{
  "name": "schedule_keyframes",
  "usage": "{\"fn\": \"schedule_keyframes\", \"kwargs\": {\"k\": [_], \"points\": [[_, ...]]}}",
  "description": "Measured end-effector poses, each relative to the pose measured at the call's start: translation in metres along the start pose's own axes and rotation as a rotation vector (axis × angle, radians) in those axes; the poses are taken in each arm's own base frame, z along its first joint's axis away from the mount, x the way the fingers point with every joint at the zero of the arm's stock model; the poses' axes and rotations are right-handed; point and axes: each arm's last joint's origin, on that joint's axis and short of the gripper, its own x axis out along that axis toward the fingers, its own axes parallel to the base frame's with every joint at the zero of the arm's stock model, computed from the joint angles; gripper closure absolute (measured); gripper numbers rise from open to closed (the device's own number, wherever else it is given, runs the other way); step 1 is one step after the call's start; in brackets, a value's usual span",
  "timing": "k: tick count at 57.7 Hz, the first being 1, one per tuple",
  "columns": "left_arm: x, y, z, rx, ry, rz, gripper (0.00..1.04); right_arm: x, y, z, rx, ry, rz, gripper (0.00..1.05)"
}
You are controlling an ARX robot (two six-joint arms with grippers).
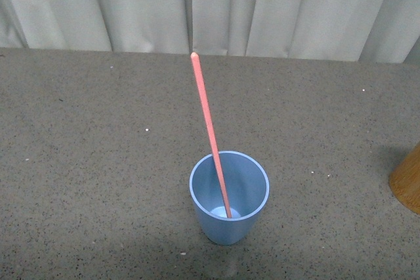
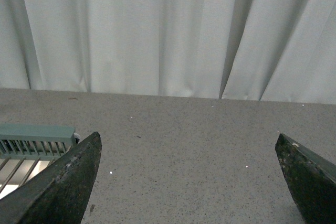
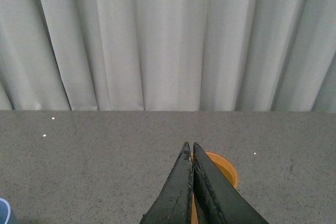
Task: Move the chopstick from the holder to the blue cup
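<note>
A salmon-pink chopstick (image 1: 209,128) stands in the blue cup (image 1: 229,199) at the front middle of the table, leaning to the far left. The tan wooden holder (image 1: 407,179) shows only in part at the right edge. Neither gripper shows in the front view. In the right wrist view my right gripper (image 3: 189,145) is shut, with nothing seen between its jaws, and hangs over the holder's orange rim (image 3: 228,168); a bit of the cup (image 3: 4,211) shows at the edge. My left gripper (image 2: 189,139) is open and empty over bare table.
A grey speckled table top (image 1: 98,136) runs back to a white curtain (image 1: 210,4). A grey-green slatted rack (image 2: 31,142) lies beside my left gripper in the left wrist view.
</note>
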Motion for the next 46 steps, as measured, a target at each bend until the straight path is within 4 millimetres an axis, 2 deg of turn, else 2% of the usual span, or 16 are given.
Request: {"fn": "schedule_keyframes", "kwargs": {"k": [6,9,16,29,38,46], "points": [[0.0,0.0,0.0,0.0,0.0,0.001,0.07,0.0,0.0,0.0,0.0,0.0,0.0,1.04],[0.0,0.0,0.0,0.0,0.0,0.0,0.07,0.0,0.0,0.0,-0.002,0.0,0.0,0.98],[0.0,0.0,0.0,0.0,0.0,0.0,0.07,0.0,0.0,0.0,-0.002,0.0,0.0,0.78],[0.0,0.0,0.0,0.0,0.0,0.0,0.07,0.0,0.0,0.0,-0.002,0.0,0.0,0.34],[0.0,0.0,0.0,0.0,0.0,0.0,0.07,0.0,0.0,0.0,0.0,0.0,0.0,0.08],[0.0,0.0,0.0,0.0,0.0,0.0,0.07,0.0,0.0,0.0,-0.001,0.0,0.0,0.1]]}}
